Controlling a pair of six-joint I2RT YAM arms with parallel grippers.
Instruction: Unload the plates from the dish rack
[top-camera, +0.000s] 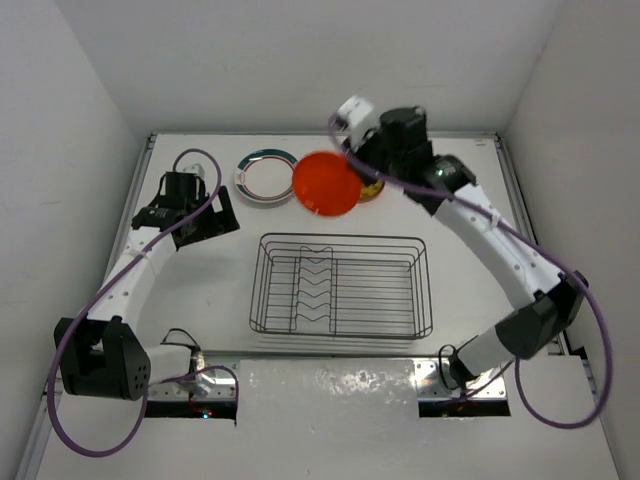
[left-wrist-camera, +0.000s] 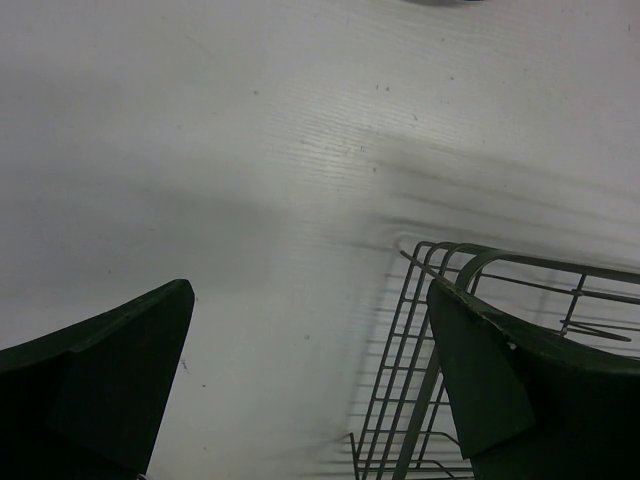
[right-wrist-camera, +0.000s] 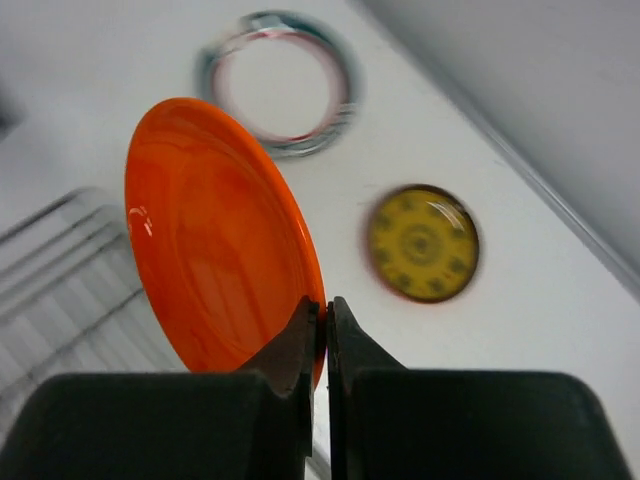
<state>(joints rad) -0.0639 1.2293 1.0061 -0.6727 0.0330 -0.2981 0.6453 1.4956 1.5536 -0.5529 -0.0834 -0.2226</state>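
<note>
Where the right hand (right-wrist-camera: 322, 305) clamps: rim of orange plate (right-wrist-camera: 210, 230), partly hidden by fingers (right-wrist-camera: 290, 350)
Left hand (left-wrist-camera: 310, 295): apart, empty
Dish rack (left-wrist-camera: 392, 350): cut off at frame edge

bright even overhead light is washing the white table (top-camera: 225, 290) around the dish rack (top-camera: 340, 237), its bars casting only faint soft shadows beneath. beyond the dish rack, the orange plate (right-wrist-camera: 210, 230) is catching small glare streaks while the ringed plate (right-wrist-camera: 280, 85) and yellow plate (right-wrist-camera: 422, 243) are blurring. left wrist view beside the dish rack is reading dimmer, greyish.
</note>
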